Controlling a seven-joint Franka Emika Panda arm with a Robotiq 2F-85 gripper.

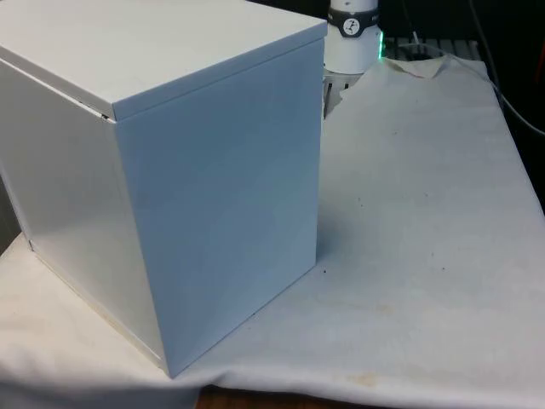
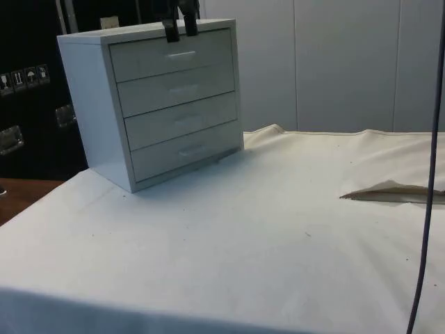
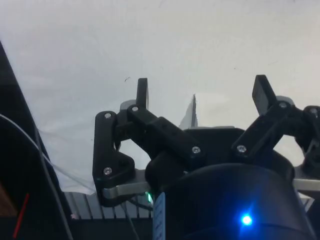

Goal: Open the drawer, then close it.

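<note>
Jaws apart, gripper (image 2: 180, 28) high above the cloth in front of the chest

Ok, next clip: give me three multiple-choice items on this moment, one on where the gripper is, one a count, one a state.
1. Where is the gripper?
A. High over the cloth, in front of the chest
B. Down at the bottom drawer
C. Low over the cloth, far from the chest

2. How many drawers does the chest have?
A. Two
B. Three
C. Four

3. What state are the drawers in?
A. Top one pulled out
B. All shut
C. Bottom one pulled out

Answers:
1. A: in the side view the two fingertips only overlap the chest's top front edge, and hang high over the cloth.
2. C: the side view shows four stacked fronts, each with a handle.
3. B: all four fronts sit flush with one another.
</note>
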